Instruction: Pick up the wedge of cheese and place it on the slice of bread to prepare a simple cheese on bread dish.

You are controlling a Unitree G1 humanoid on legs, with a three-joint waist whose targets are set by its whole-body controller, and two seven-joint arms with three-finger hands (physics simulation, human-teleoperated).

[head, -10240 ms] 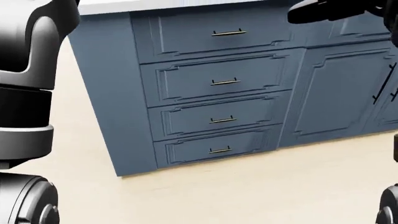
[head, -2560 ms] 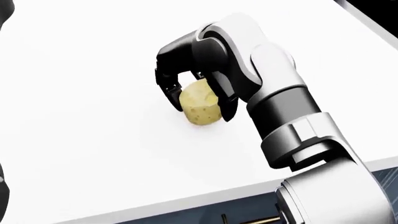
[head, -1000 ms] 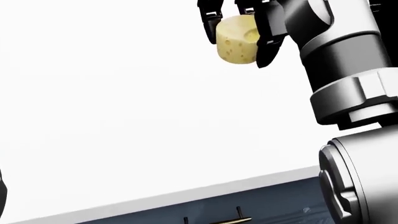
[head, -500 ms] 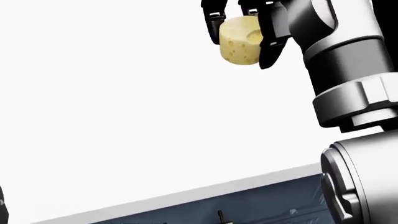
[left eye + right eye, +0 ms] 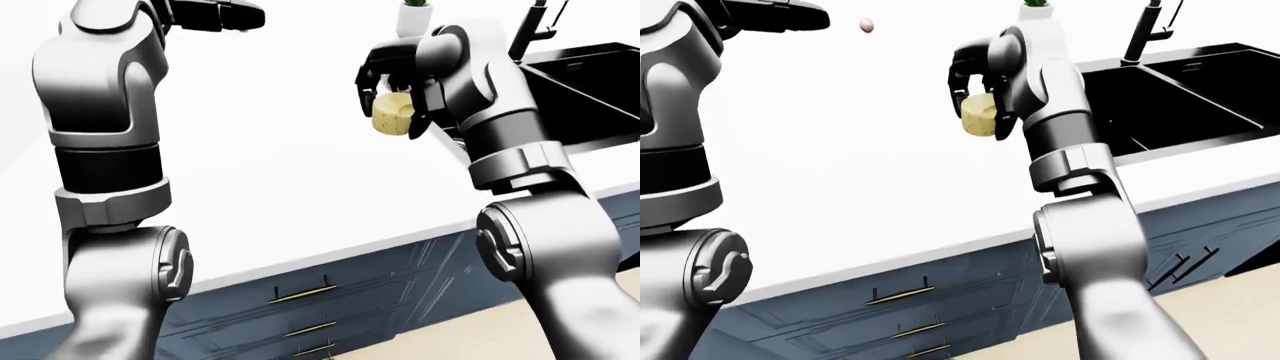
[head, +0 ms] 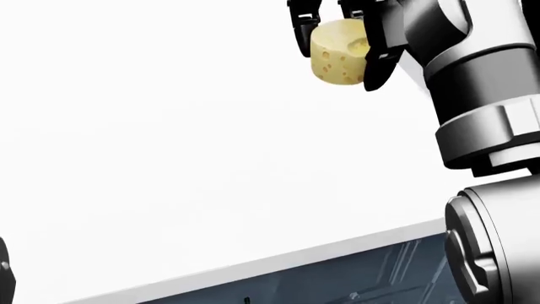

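In the left-eye view, the right hand (image 5: 398, 82) has its fingers closed around the cheese wedge (image 5: 392, 116), lifted above the white counter (image 5: 290, 187); a black sink (image 5: 590, 75) lies right.

In the head view, the wedge hangs with its holed side facing left.

In the right-eye view, the left hand (image 5: 780, 16) is extended flat, holding nothing; a white vase (image 5: 1037, 19) stands far behind.

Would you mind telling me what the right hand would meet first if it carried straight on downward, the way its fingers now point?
Probably only the bare white counter. The right hand, shut on the cheese, hangs above it with nothing visible underneath, though depth is unclear.
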